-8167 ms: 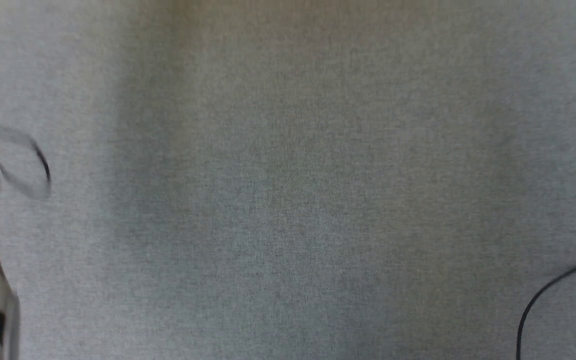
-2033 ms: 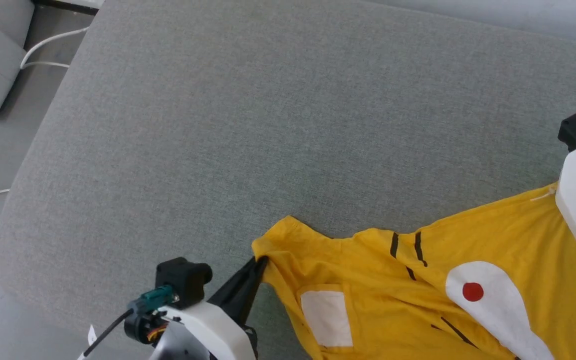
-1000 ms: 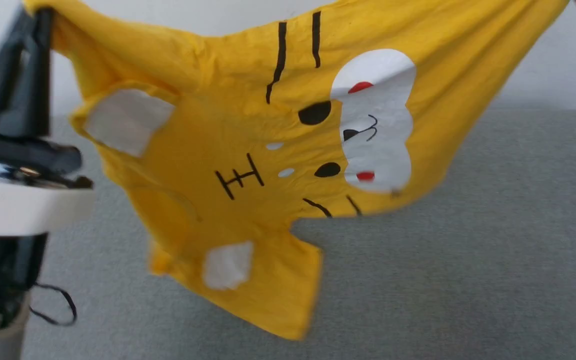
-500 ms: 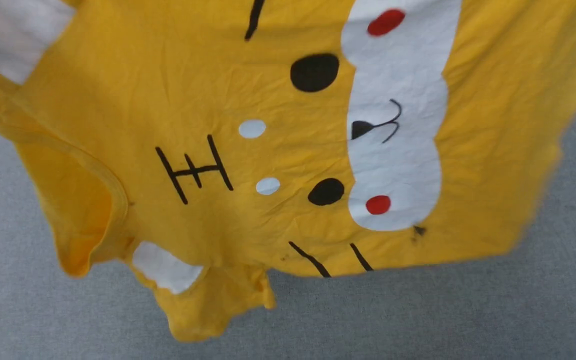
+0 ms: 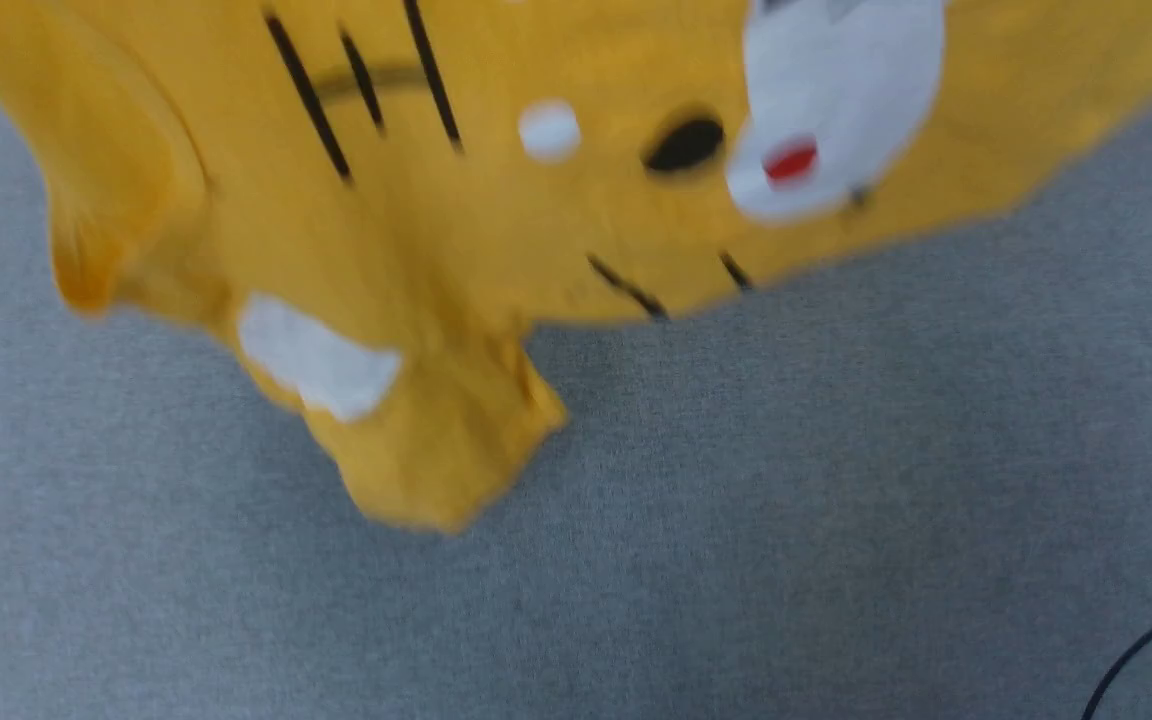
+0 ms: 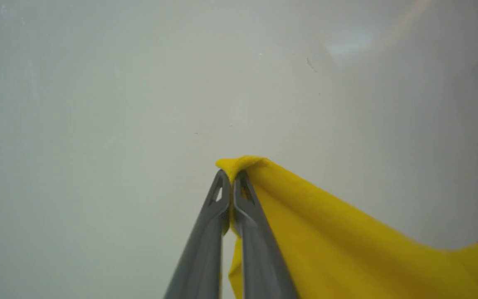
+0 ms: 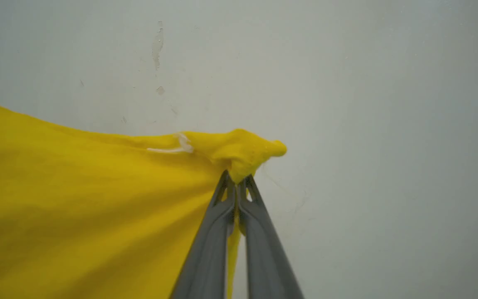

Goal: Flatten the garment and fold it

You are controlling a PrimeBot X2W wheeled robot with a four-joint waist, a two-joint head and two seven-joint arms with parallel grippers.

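Note:
The garment is a bright yellow T-shirt with white patches, a red dot and black stripes. It hangs in the air above the grey fabric surface, its lower sleeve dangling at the head view's middle left. In the left wrist view my left gripper is shut on a bunched yellow corner of the garment, which trails off to the right. In the right wrist view my right gripper is shut on another corner of the garment, and the cloth stretches away to the left.
A thin black cable curves in at the head view's lower right corner over the grey surface. Behind both grippers stands a plain pale wall.
The garment has slid up in the head view, so more of the grey surface shows below it. The picture is blurred, and the camera may have moved. Both grips hold as before.

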